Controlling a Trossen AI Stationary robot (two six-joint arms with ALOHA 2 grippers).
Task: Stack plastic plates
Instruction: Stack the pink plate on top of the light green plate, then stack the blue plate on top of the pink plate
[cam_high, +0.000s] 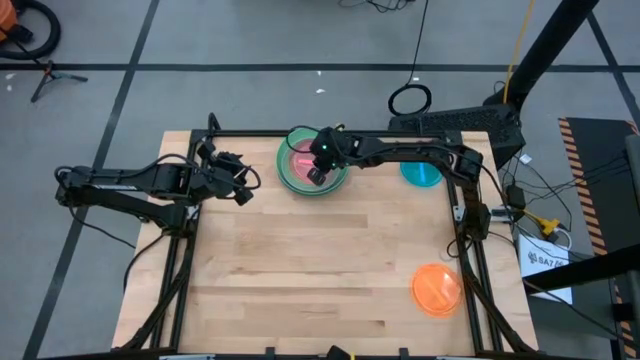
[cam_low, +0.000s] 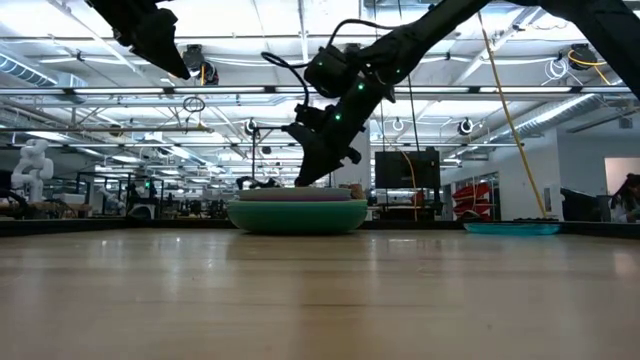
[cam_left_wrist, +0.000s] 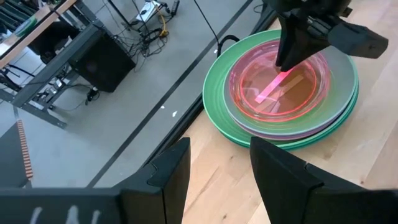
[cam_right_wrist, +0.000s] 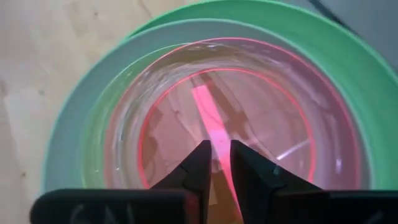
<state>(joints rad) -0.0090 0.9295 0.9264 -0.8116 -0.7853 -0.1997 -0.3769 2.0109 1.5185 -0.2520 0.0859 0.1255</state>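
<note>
In the high view, a stack of plates (cam_high: 313, 165) sits at the upper middle of the table (cam_high: 320, 270), green rims outermost and a hot pink plate (cam_high: 301, 158) on top; the right gripper (cam_high: 318, 174) hangs over its centre, while a blue plate (cam_high: 421, 173) lies unstacked at the upper right and an orange plate (cam_high: 437, 288) at the lower right, so at least these two remain to be gathered. The left gripper (cam_high: 240, 186) waits just left of the stack. In the low view, the stack (cam_low: 297, 212) shows at the middle as a teal base with thinner rims above, the right gripper (cam_low: 307, 177) dipping to its top, and the blue plate (cam_low: 511, 228) lies flat at the right. In the left wrist view, the left gripper (cam_left_wrist: 219, 165) has its jaws apart and holds nothing, and the stack (cam_left_wrist: 283, 90) fills the upper right. In the right wrist view, the right gripper (cam_right_wrist: 215, 155) shows its jaws narrow, only a slim gap between them, above the hot pink plate (cam_right_wrist: 249, 106); nothing is visibly pinched, which suggests a plate just placed.
</note>
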